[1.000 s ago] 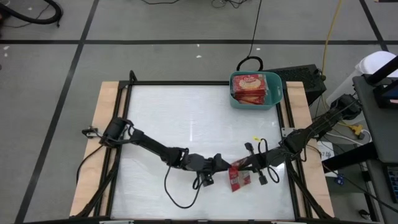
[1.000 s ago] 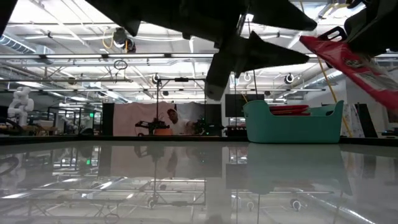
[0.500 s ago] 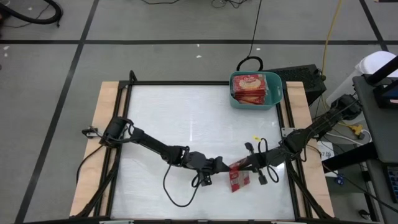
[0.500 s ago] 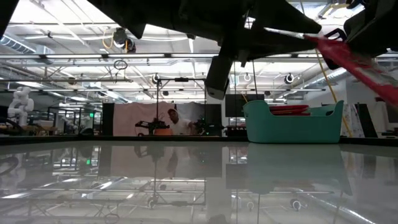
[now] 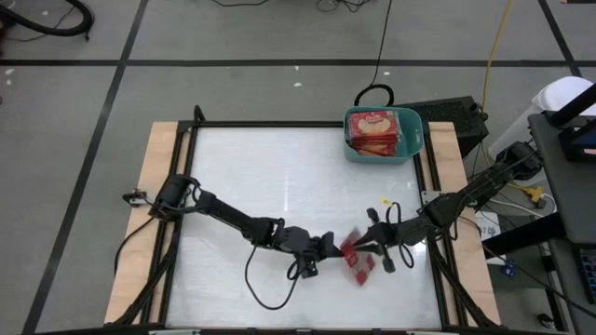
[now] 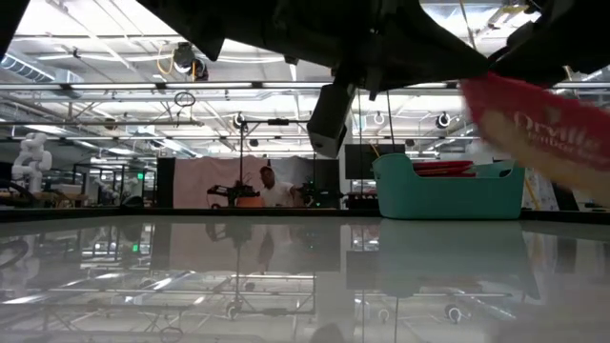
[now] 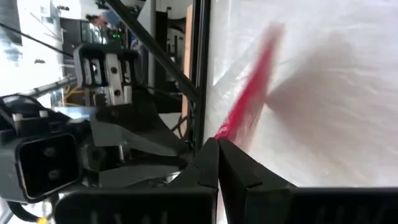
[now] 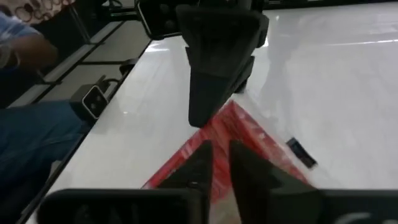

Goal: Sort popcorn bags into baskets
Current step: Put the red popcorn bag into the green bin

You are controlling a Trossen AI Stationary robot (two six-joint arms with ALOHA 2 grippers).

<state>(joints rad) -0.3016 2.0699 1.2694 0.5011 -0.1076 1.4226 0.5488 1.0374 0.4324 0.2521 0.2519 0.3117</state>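
A red popcorn bag (image 5: 355, 261) hangs above the table's near right part, between my two grippers. It shows blurred in the left wrist view (image 7: 252, 93) and face-on in the low view (image 6: 538, 133). My left gripper (image 5: 337, 247) comes from the left and is shut on it. My right gripper (image 5: 359, 245) comes from the right; its fingers (image 8: 202, 158) stand a narrow gap apart over the bag (image 8: 233, 127). The teal basket (image 5: 382, 159) stands at the far right with several red bags (image 5: 372, 130) lying in it. My left gripper (image 7: 217, 142) pinches one corner of the bag (image 7: 225, 129) between its two fingertips. The fingers come nearly level from the table's left, slanting a little down. The bag is lifted clear of the table and tilts away from the fingers. My right gripper: whether its fingers touch the bag I cannot tell.
A black frame rail (image 5: 428, 186) and wooden strips edge the table. A black box (image 5: 456, 116) sits beyond the basket (image 6: 448, 195). A small yellow tag is on my right arm. A person's legs (image 8: 37, 134) show beside the table's edge.
My left gripper has shut on the bag's corner. The bag, which was seen nearly edge-on in the low view, has swung round and shows its printed face there. Both hands have stayed where they were.
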